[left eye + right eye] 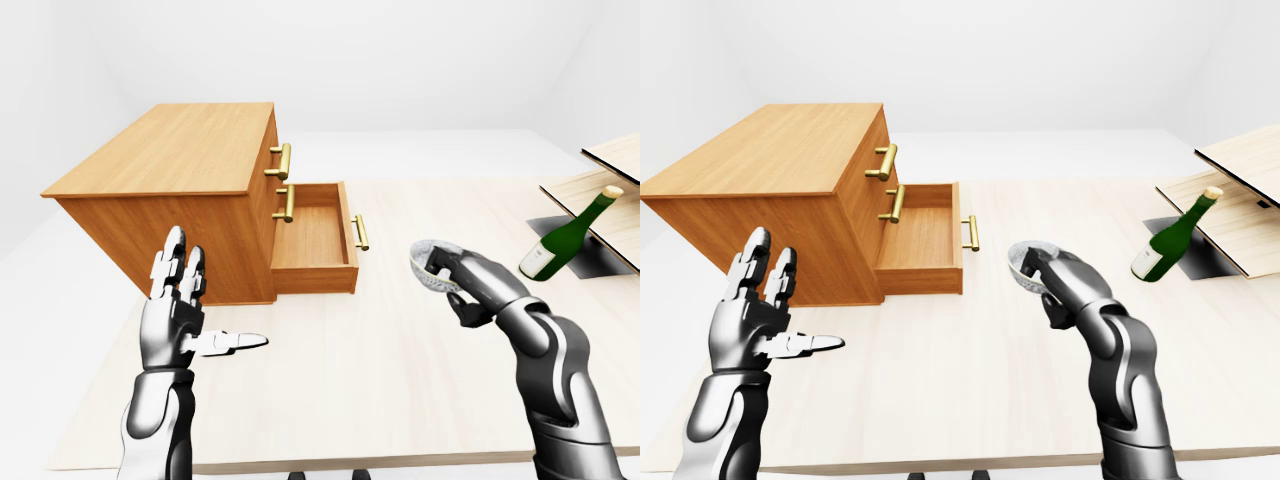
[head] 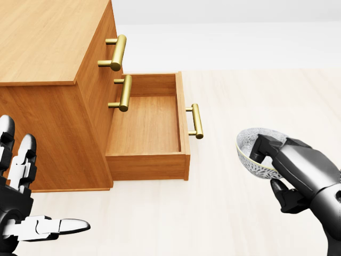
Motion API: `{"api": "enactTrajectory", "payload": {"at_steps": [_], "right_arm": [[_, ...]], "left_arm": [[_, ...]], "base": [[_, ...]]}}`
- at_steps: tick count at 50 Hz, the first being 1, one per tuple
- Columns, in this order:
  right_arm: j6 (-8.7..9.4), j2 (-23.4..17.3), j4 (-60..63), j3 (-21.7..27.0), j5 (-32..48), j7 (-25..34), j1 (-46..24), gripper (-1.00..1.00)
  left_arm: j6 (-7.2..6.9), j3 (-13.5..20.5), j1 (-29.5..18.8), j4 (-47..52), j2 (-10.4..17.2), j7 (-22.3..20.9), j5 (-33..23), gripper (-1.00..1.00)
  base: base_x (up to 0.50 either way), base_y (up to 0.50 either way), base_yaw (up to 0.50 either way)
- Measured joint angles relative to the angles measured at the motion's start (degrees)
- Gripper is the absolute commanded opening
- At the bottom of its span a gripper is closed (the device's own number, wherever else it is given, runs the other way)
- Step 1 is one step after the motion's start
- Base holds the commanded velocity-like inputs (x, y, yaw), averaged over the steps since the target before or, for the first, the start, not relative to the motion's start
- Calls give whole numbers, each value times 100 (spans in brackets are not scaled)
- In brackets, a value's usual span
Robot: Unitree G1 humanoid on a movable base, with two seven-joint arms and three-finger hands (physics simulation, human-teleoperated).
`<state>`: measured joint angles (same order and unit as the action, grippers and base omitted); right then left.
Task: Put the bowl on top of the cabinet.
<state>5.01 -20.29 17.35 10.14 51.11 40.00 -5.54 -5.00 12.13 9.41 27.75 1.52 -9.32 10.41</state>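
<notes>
A small patterned grey-white bowl (image 2: 246, 153) hangs above the pale tabletop at the right of the head view, tilted. My right hand (image 2: 269, 170) is shut on it, one finger hooked over the rim and the thumb underneath. The wooden cabinet (image 1: 170, 150) stands at the upper left, its flat top bare and well to the left of the bowl. Its lower drawer (image 2: 146, 125) is pulled out and empty. My left hand (image 2: 24, 200) is open with its fingers spread, at the bottom left beside the cabinet's side wall, holding nothing.
A green bottle (image 1: 565, 240) leans at the far right of the left-eye view against slanted wooden boards (image 1: 615, 160). Brass handles (image 2: 196, 120) stick out from the drawers. The table's near edge (image 1: 300, 462) runs along the bottom.
</notes>
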Motion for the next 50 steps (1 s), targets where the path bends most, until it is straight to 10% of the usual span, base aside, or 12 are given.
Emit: {"api": "enactTrajectory", "payload": {"at_steps": [29,50], "right_arm": [[-1,2416,2564,-2409,2389,-162,263,-100],[-1,2790,2915,-3730,2218,-697,958,-100]], "left_arm": [[0,33,8,47,0,-19,43,100],[0,55,12,63,1,-42,60,100]], "base": [[0,0,0],[0,0,0]]}}
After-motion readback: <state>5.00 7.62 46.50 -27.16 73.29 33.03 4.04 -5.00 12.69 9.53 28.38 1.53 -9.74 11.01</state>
